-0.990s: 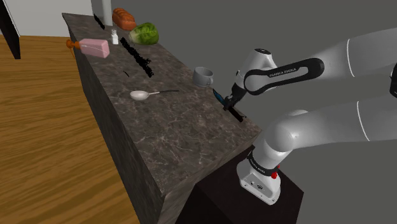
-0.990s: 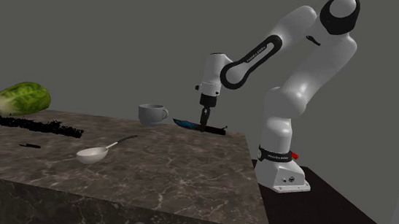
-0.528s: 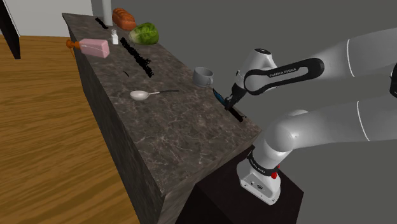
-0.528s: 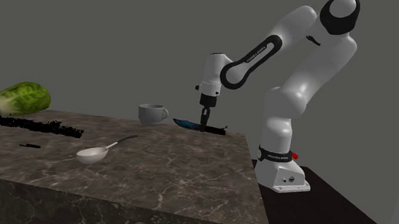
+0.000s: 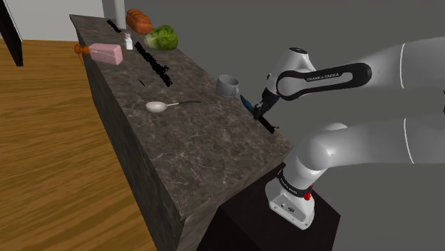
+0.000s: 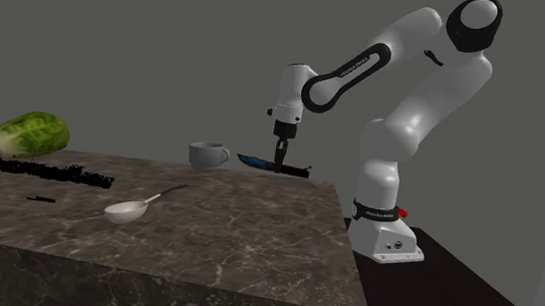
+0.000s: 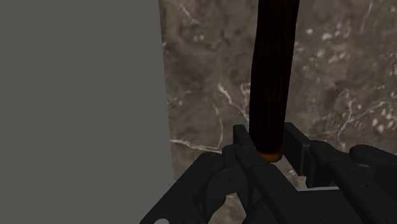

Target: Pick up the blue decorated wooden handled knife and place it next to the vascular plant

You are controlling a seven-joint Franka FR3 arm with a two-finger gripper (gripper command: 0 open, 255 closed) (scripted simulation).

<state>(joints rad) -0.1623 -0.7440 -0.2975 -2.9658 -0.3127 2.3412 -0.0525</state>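
The knife has a blue decorated blade [image 5: 246, 104] [image 6: 254, 161] and a dark brown wooden handle [image 5: 268, 127] [image 6: 298, 171] [image 7: 275, 76]. My gripper [image 5: 258, 113] [image 6: 280, 164] [image 7: 270, 151] is shut on it near where blade and handle meet, holding it roughly level just above the dark marble counter [image 5: 200, 146] [image 6: 254, 236] beside the grey wall. In the wrist view the handle runs away from the fingers [image 7: 244, 144], along the counter's edge. The vascular plant, a leafy green head [image 5: 162, 37] [image 6: 30, 133], lies at the counter's far end.
A grey mug [image 5: 228, 85] [image 6: 206, 156] stands just beyond the knife. A white spoon [image 5: 158, 106] [image 6: 128, 209] lies mid-counter. Black strips [image 5: 153, 60] run along the counter. A bread loaf [image 5: 138, 20], a small shaker [image 5: 128, 43] and a pink bottle [image 5: 103, 53] sit near the plant.
The gripper has risen a little with the knife in it, so the knife now hangs just off the counter instead of lying on it.
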